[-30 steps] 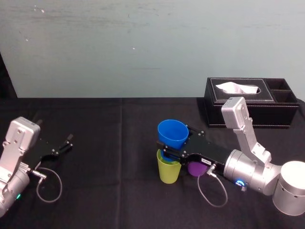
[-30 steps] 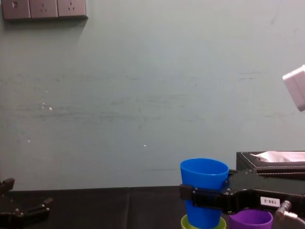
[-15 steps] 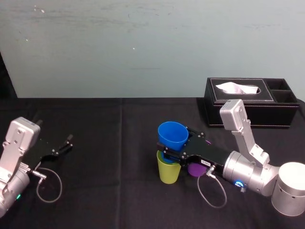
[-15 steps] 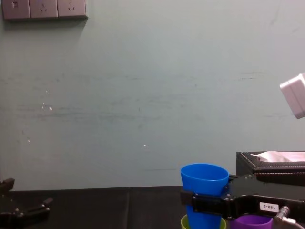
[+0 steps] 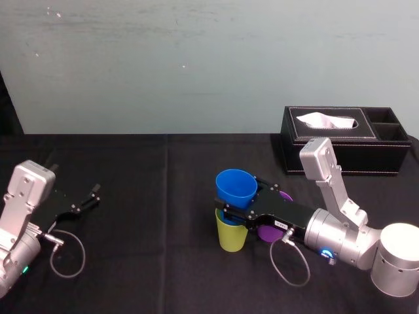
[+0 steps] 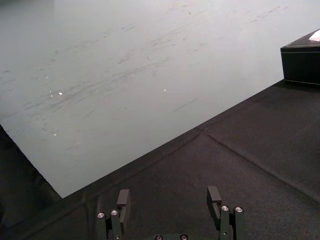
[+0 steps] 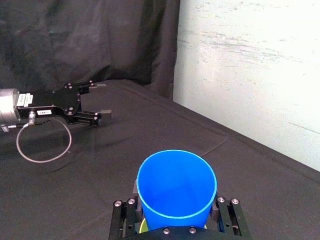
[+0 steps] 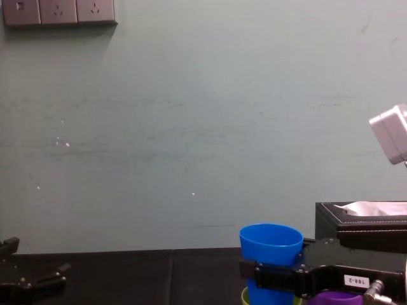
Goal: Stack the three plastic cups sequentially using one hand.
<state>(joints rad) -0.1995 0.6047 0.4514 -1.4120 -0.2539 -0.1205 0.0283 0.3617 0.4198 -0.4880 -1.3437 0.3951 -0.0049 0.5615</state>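
My right gripper [image 5: 239, 198] is shut on the blue cup [image 5: 236, 186], one finger on each side of its wall. The cup is upright, directly over the yellow-green cup [image 5: 231, 238], with its base at that cup's mouth. In the right wrist view the blue cup [image 7: 176, 186] sits between the fingers [image 7: 224, 209], and a sliver of the yellow-green cup [image 7: 142, 226] shows below it. The purple cup [image 5: 268, 232] stands just right of the yellow-green one, mostly hidden under the gripper body. My left gripper [image 5: 92, 195] rests open and empty at the table's far left.
A black tissue box [image 5: 340, 137] stands at the back right of the black-clothed table [image 5: 163, 196]. A grey cable [image 5: 291, 265] loops from the right wrist. The pale wall runs along the table's far edge.
My right gripper has lowered the blue cup toward the yellow-green cup. The left arm has not moved.
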